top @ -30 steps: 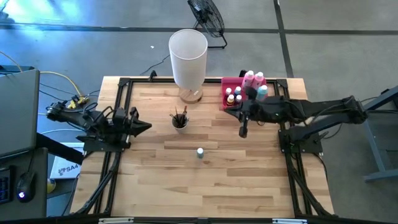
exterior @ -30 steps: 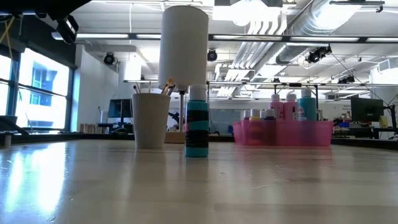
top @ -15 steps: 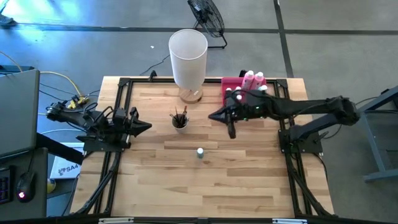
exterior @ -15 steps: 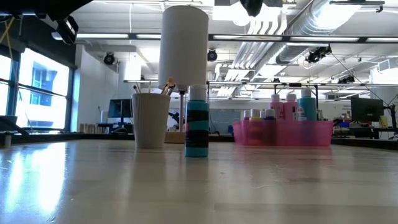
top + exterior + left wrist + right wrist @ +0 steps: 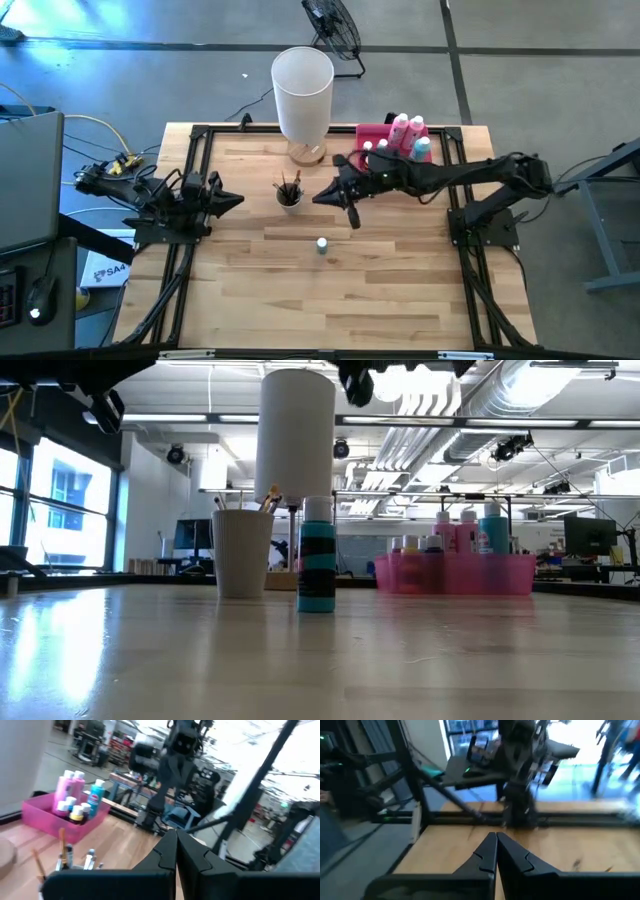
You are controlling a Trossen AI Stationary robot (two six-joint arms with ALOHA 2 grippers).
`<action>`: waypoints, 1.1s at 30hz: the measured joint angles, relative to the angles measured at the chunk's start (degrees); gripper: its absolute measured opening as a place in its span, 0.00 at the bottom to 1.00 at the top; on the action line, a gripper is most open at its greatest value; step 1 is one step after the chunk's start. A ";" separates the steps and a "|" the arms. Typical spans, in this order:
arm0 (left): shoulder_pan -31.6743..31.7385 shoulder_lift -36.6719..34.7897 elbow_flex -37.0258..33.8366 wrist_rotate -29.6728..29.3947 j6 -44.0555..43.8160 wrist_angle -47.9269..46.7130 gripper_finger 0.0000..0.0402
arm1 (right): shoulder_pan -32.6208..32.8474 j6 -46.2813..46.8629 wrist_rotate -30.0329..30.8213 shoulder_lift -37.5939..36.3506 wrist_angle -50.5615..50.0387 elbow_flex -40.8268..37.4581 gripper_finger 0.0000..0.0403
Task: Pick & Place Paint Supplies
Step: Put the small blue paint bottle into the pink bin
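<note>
A teal, black-banded paint bottle (image 5: 321, 245) with a white cap stands upright on the table's middle, also seen in the low view (image 5: 316, 568). Behind it a white cup (image 5: 289, 194) holds thin paintbrushes (image 5: 64, 854). More paint bottles (image 5: 404, 133) stand in the pink tray (image 5: 372, 133) at the far right. My right gripper (image 5: 319, 197) is shut and empty, held level above the table, pointing left, just right of the cup. My left gripper (image 5: 236, 201) is shut and empty at the left edge, pointing right.
A tall white cylinder (image 5: 302, 92) stands at the far edge behind the cup. A black frame (image 5: 192, 160) runs around the tabletop. Bare wood lies near and left of the teal bottle. A fan (image 5: 333, 25) and a laptop (image 5: 28, 180) sit off the table.
My right gripper has swung from beside the pink tray toward the table's left and a little down, ending close to the cup; it has tipped up toward level and stayed shut. The bottles and cup have not moved.
</note>
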 joint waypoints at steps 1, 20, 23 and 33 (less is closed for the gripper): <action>0.00 0.00 0.00 -0.58 -0.01 0.01 0.00 | -0.24 1.50 -1.44 0.61 -0.09 0.00 0.01; 0.02 0.00 0.00 -0.84 0.00 -0.12 0.00 | -0.11 6.80 -10.30 9.55 -4.80 2.54 0.01; 0.02 0.00 0.00 -0.88 0.00 -0.12 0.00 | 0.02 6.70 -11.61 9.55 -6.23 2.54 0.01; 0.02 0.00 0.02 -0.88 0.00 -0.10 0.00 | 5.44 6.99 4.65 9.59 -0.14 2.54 0.01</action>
